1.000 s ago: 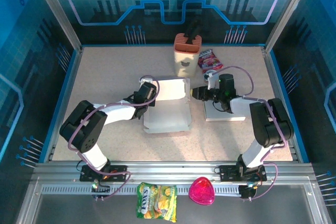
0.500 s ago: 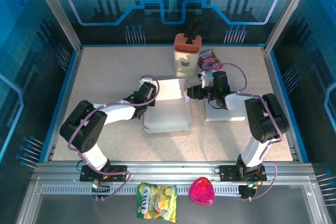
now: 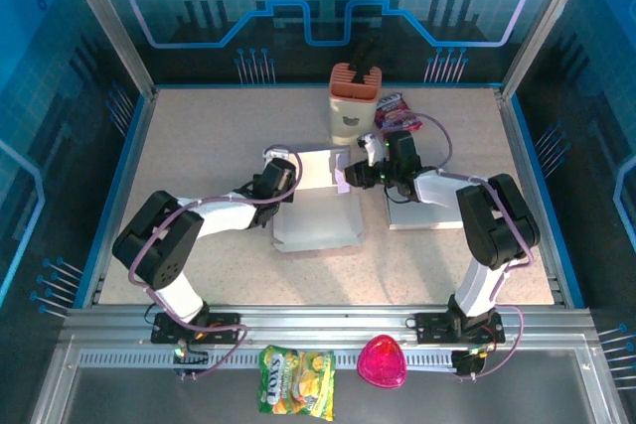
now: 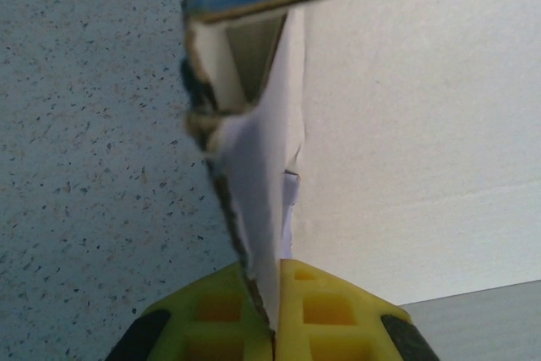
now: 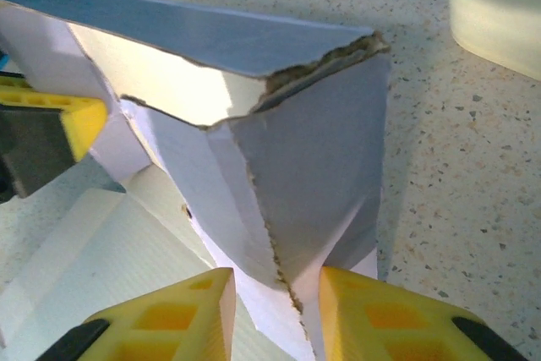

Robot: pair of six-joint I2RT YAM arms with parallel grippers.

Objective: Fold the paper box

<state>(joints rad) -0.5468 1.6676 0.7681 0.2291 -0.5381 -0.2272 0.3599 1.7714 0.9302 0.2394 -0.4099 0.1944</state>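
Since a second ago the right arm has swung leftward off the white board (image 3: pixel 439 212) and brought the right pincer (image 3: pixel 349 176) up against the right side of the paper box (image 3: pixel 318 217), whose right wall now leans further inward; the left arm has kept its place. The box sits near the middle of the worktop (image 3: pixel 199 141), between the two arms, its grey base flat and its white back wall raised. At the box's back left corner, the left pincer (image 3: pixel 283 179) is closed on a thin sheet of the card. In the left wrist view the left pincer (image 4: pixel 275 336) has its yellow pads pressed together with the box's (image 4: pixel 423 116) torn-edged flap clamped between them. In the right wrist view the right pincer (image 5: pixel 276 298) is part open around a folded corner flap of the box (image 5: pixel 211 44), one pad on each side of the crease, and a yellow finger (image 5: pixel 80 120) of the left pincer shows at the far left, beside the opposite wall. Behind the box stands a cream and orange container (image 3: pixel 354 106), possibly a tool holder, with a red packet (image 3: pixel 398 114) just beside it on the right.
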